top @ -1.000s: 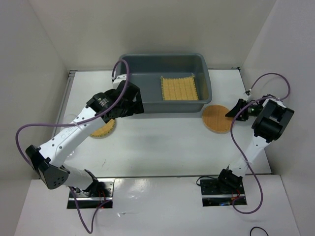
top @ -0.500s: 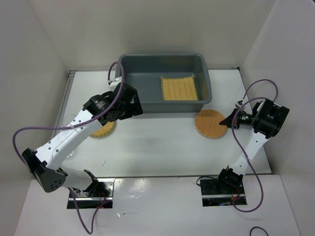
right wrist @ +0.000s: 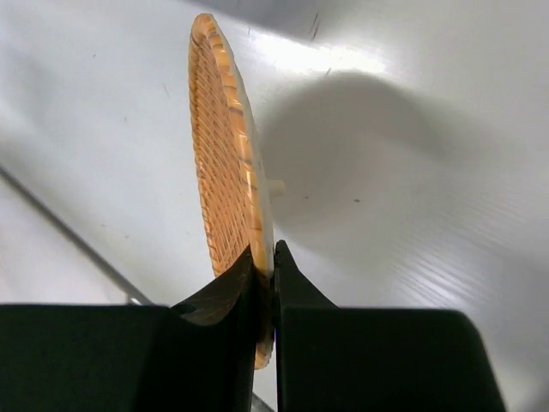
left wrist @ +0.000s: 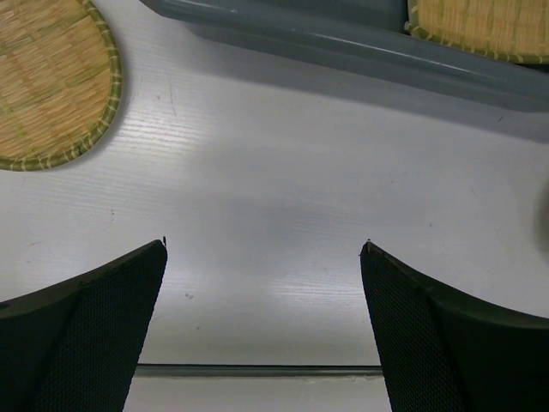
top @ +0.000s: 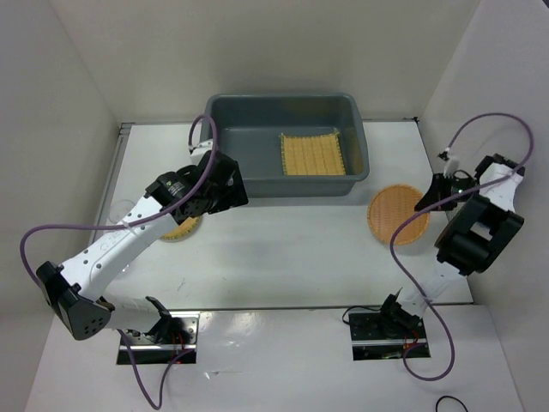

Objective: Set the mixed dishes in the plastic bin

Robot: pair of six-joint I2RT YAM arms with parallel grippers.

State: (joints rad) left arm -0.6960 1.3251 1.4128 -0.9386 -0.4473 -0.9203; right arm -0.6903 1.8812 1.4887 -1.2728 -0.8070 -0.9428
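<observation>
Right gripper (top: pixel 422 202) fingers pressed together on the rim of one round orange woven-look plate (top: pixel 397 215). In the right wrist view the right gripper (right wrist: pixel 273 257) pinches the plate (right wrist: pixel 225 172) edge-on, with a round shadow on the table beside it, so the plate looks lifted. It sits right of the grey plastic bin (top: pixel 249 184), near the bin's front right corner and outside it.

Left gripper (top: pixel 230 190) is spread wide and holds nothing. It hovers over bare table just in front of the bin's front left corner, with both dark pads (left wrist: pixel 103 318) visible in the left wrist view.

Count:
- Plates: 2. The second plate (top: pixel 178 228) lies flat on the table, front-left of the bin and partly under the left arm.
- Yellow grid mat (top: pixel 313 154): 1, lying flat inside the bin in its right half.
- Bin: 1, at the far middle of the table.
- Clear cups: too faint to count.

The table (top: pixel 283 249) is white, glossy and finely ribbed. Plain white walls close it in at the left, back and right. Purple cables (top: pixel 51 227) loop off both arms.
</observation>
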